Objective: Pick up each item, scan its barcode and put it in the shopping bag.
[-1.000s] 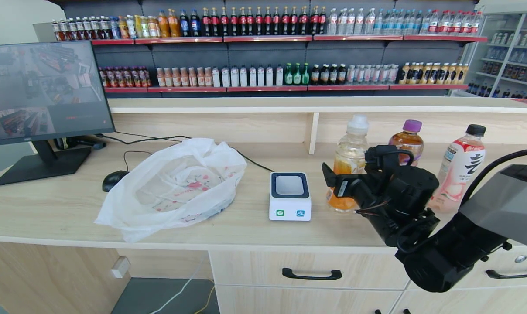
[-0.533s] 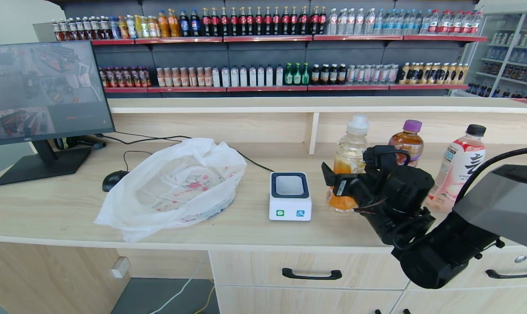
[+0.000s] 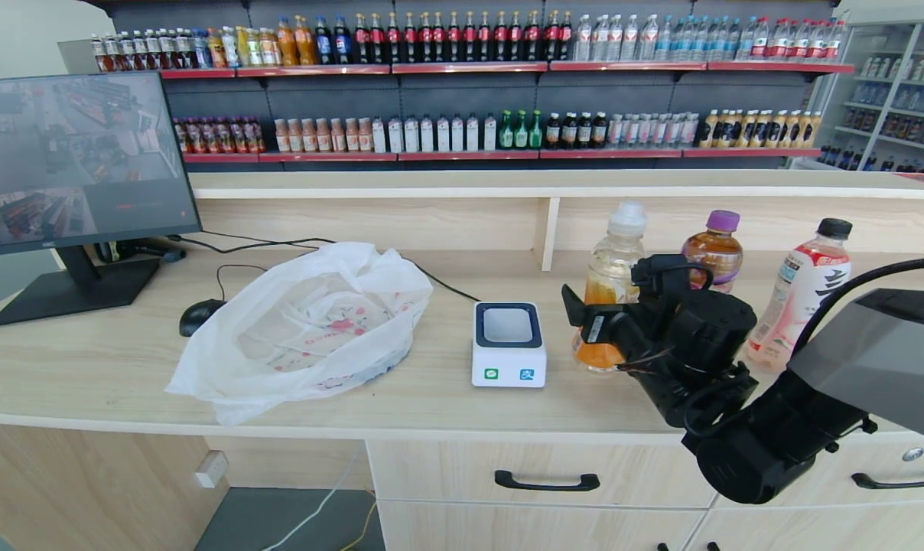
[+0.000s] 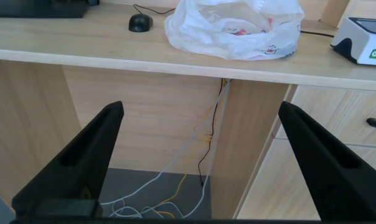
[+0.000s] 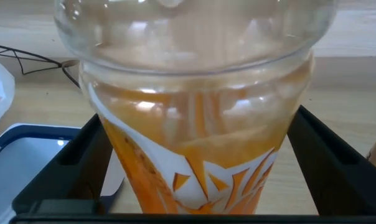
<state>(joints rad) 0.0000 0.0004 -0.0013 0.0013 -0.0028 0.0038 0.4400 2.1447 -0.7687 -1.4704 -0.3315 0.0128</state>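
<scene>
The right pincer (image 3: 606,310) is released, jaws spread wide either side of the clear plastic orange-drink bottle (image 3: 613,252). The bottle stands right of centre on the pale wood-grain counter (image 3: 102,360), its orange label showing white angular shapes. The left pincer (image 4: 200,143) is released too, low before the counter's front. The crinkled white shopping bag (image 3: 309,325), printed in pink, lies left of the boxy white scanner (image 3: 508,344).

- I see the shopping bag (image 3: 309,329) as milky white, with a red and pink print showing through.
- The scanner (image 3: 509,344) is white, with a dark frame round a grey window.
- The orange bottle (image 3: 613,260) is clear, holding orange drink under a white cap.
- The bench (image 3: 87,360) is pale wood grain.
</scene>
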